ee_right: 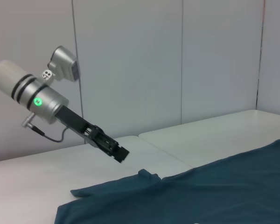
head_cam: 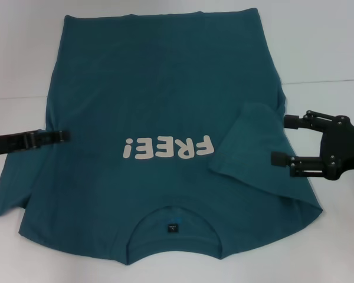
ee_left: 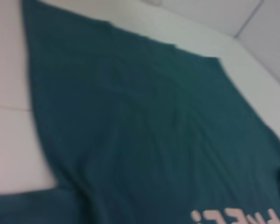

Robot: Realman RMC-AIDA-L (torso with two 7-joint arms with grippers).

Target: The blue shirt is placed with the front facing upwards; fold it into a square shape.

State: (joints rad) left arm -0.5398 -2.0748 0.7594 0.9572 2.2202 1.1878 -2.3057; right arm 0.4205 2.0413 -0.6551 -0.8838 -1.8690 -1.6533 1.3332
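Nearest you, the blue shirt (head_cam: pixel 159 118) lies front-up on the white table (head_cam: pixel 318 47), collar and neck label (head_cam: pixel 174 227) toward you. Its right sleeve (head_cam: pixel 253 147) is folded inward beside the "FREE!" lettering (head_cam: pixel 168 148). Your right gripper (head_cam: pixel 281 139) hovers there, fingers spread, holding nothing. Your left gripper (head_cam: pixel 67 136) sits at the opposite edge, fingers spread apart.

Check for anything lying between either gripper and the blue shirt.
Nothing visible does. The left gripper hangs over the dark teal-blue cotton T-shirt at its left edge; the open right gripper sits beside the folded-in right sleeve.
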